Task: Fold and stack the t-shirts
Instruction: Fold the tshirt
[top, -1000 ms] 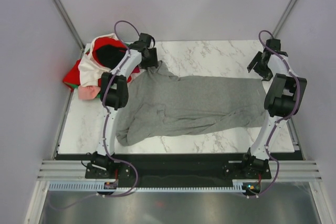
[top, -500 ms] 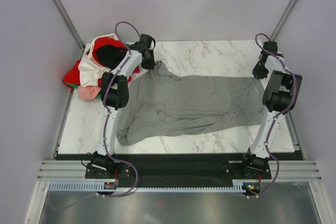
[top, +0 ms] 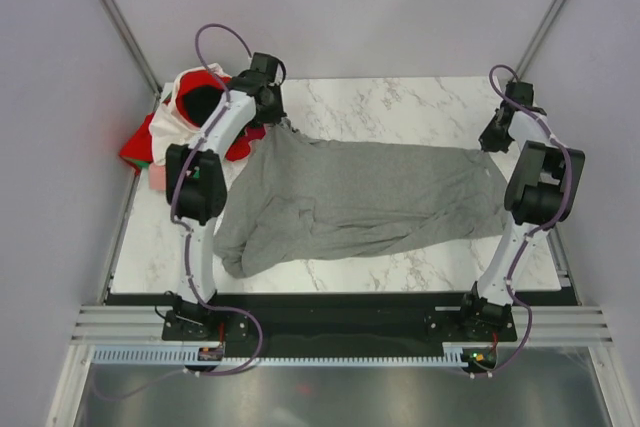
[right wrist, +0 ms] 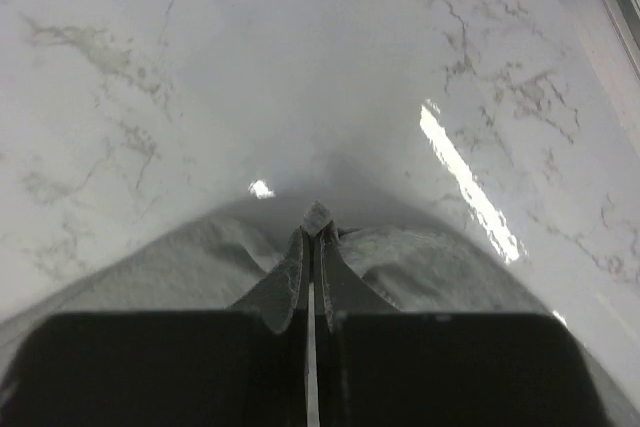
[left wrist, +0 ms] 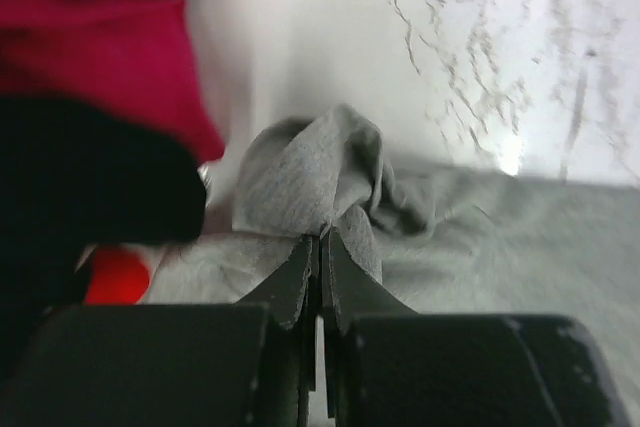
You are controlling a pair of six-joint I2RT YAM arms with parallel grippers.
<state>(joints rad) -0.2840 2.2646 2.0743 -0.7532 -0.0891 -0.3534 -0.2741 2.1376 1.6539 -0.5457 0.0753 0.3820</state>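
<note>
A large heather-grey t-shirt (top: 360,197) lies spread across the marble table, rumpled at its near left. My left gripper (top: 283,125) is shut on a bunched fold of the grey t-shirt (left wrist: 310,172) at its far left corner. My right gripper (top: 489,144) is shut on the edge of the grey t-shirt (right wrist: 400,257) at its far right corner, a small tip of cloth showing between the fingertips. A heap of other t-shirts (top: 175,127), red, white, black and pink, lies at the table's far left; its red and black cloth (left wrist: 100,77) fills the left of the left wrist view.
Bare marble tabletop (top: 400,107) runs behind the grey shirt and along the near edge (top: 400,272). A metal frame post (top: 120,17) rises behind the heap and another post (top: 555,7) at the far right. The table's right edge (top: 550,247) is close to the right arm.
Both grippers have closed on the grey t-shirt's far corners. The left gripper moved up with its corner; the right gripper stayed low at the right corner.
</note>
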